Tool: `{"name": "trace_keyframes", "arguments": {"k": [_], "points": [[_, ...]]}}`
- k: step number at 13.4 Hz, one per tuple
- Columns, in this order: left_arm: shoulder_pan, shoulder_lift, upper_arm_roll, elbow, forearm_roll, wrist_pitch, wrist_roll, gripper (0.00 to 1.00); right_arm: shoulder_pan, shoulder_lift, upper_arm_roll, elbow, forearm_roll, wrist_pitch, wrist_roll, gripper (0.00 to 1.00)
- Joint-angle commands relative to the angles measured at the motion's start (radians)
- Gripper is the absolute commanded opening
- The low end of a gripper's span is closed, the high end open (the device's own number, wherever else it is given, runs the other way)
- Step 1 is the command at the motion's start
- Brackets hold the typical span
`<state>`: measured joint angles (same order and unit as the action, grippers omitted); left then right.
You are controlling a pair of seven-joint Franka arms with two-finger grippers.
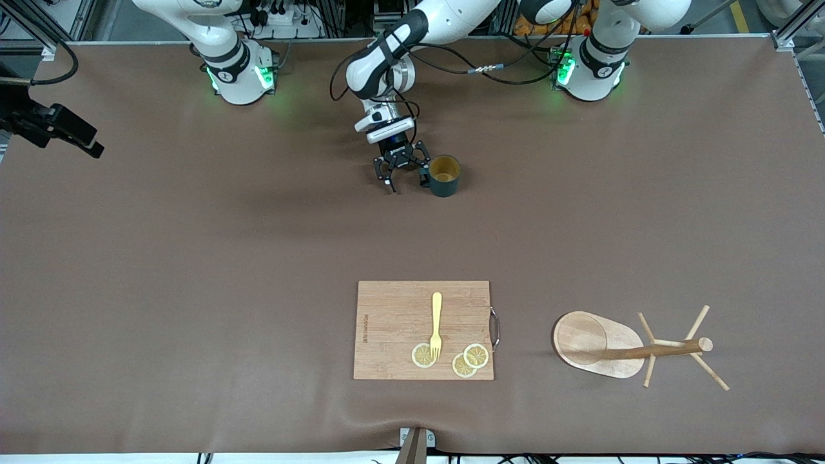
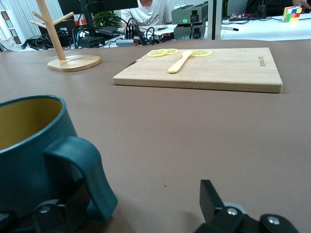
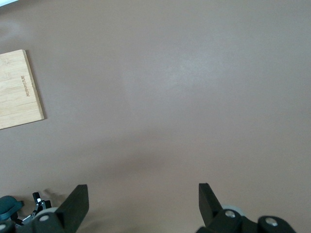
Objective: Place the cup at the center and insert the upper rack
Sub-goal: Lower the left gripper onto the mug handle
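Left gripper (image 1: 406,174) open beside cup (image 1: 445,175); right gripper (image 3: 143,204) open, seemingly waiting.

A robotics lab: two white arm bases (image 1: 240,71) bolted at a brown-covered table (image 1: 193,258), cabling and electronics boxes (image 2: 192,13) along its edge, aluminium framing (image 1: 783,38) at the corners.

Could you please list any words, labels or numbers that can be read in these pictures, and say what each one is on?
Cutting board: a short engraved mark along one edge, too small to read in any view.
Nothing else carries readable text.
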<state>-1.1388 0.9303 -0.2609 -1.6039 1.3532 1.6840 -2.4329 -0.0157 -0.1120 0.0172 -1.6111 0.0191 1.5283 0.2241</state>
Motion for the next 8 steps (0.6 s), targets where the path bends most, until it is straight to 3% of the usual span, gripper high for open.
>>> {"name": "trace_keyframes", "arguments": {"k": [1,2,3,4,8], "points": [[-0.003,0.013,0.002,0.019,0.026,-0.017,-0.015,0.62,-0.024,0.000,0.018,0.000,-0.010,0.000,-0.014,1.00],[-0.001,0.013,0.002,0.019,0.021,-0.015,-0.017,0.42,-0.024,0.000,0.018,0.000,-0.010,0.000,-0.014,1.00],[-0.001,0.013,0.002,0.019,0.021,-0.015,-0.029,0.11,-0.024,0.000,0.018,0.000,-0.008,0.000,-0.014,1.00],[0.001,0.015,0.003,0.016,0.023,-0.015,-0.037,0.00,-0.024,0.000,0.018,0.000,-0.010,0.000,-0.012,1.00],[0.004,0.015,0.003,0.019,0.024,-0.015,-0.043,0.00,-0.024,0.000,0.018,0.000,-0.008,0.001,-0.012,1.00]]}}
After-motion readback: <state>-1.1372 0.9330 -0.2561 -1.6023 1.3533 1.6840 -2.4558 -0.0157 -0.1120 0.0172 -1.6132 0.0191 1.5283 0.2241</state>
